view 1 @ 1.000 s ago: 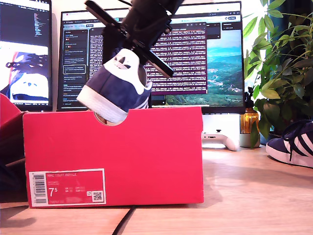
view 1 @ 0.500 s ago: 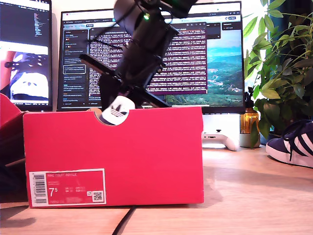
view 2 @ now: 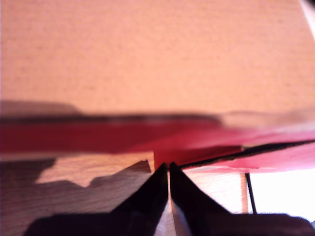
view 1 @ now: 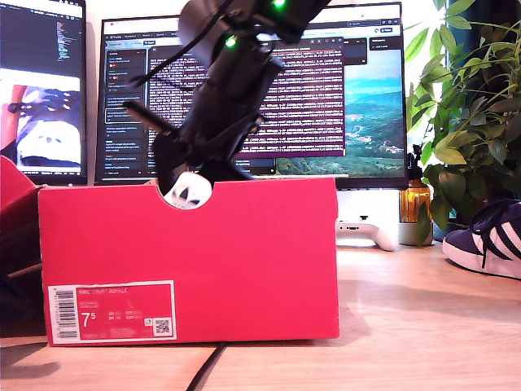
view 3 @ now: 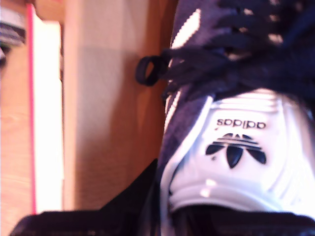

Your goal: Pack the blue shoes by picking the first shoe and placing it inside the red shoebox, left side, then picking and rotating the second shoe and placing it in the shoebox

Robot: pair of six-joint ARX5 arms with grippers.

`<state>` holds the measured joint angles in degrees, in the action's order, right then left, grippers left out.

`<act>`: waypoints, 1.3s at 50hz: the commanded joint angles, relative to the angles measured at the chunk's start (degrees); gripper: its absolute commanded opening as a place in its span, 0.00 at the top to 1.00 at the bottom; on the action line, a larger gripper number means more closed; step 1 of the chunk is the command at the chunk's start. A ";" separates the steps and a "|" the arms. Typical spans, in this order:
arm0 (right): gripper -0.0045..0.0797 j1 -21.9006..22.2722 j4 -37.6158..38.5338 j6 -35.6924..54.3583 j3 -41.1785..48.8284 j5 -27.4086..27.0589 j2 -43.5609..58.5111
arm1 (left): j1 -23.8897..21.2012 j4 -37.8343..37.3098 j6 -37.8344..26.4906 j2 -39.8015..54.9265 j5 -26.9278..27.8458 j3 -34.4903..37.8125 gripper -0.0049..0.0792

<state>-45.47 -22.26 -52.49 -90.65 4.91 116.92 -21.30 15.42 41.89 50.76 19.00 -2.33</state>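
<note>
Though the red shoebox (view 1: 244, 261) hides it, only the shoe's heel tab (view 1: 189, 194) shows.

Exterior view sharp, bright; glowing monitors (view 1: 244, 90) backlight dark arm. Both wrist views soft, blurred, warm-tinted. White glare blows out first wrist view's corner.
</note>
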 commanded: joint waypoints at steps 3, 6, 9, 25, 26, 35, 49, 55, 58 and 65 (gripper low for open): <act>0.96 -1.38 1.70 -0.07 -1.55 0.04 0.55 | -0.24 0.42 0.09 0.24 0.00 1.09 0.96; 0.96 -1.75 2.10 -0.07 -1.55 0.04 0.59 | -0.24 0.42 0.09 0.24 -0.02 1.09 0.96; 0.96 -1.84 2.84 -0.22 -1.55 0.04 0.59 | -0.24 0.42 0.09 0.24 0.00 1.09 0.96; 0.59 -1.86 3.52 0.02 -1.55 2.10 0.59 | -0.24 0.42 0.09 0.24 -0.02 1.09 0.96; 0.54 -1.86 2.89 0.02 -1.55 2.10 0.59 | -0.24 0.42 0.09 0.24 -0.02 1.09 0.96; 0.44 -2.03 1.86 0.44 -1.64 2.03 0.59 | -0.24 0.42 0.09 0.24 0.00 1.09 0.96; 0.44 0.44 -6.23 3.98 -5.66 2.49 -1.70 | -0.24 0.42 0.09 0.24 -0.02 1.09 0.96; 0.44 1.97 -16.63 8.04 -10.95 2.43 -2.75 | -0.24 0.42 0.09 0.24 -0.02 1.09 0.96; 0.44 2.58 -21.38 9.66 -13.77 2.43 -3.34 | -0.24 0.42 0.09 0.24 -0.02 1.09 0.96; 0.44 4.07 -28.44 15.39 -19.43 2.14 -4.20 | -0.24 0.44 0.09 0.24 0.00 1.09 0.96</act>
<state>-42.11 -49.80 -39.66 -108.09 7.27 115.15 -21.30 15.42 41.87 50.76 19.00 -2.33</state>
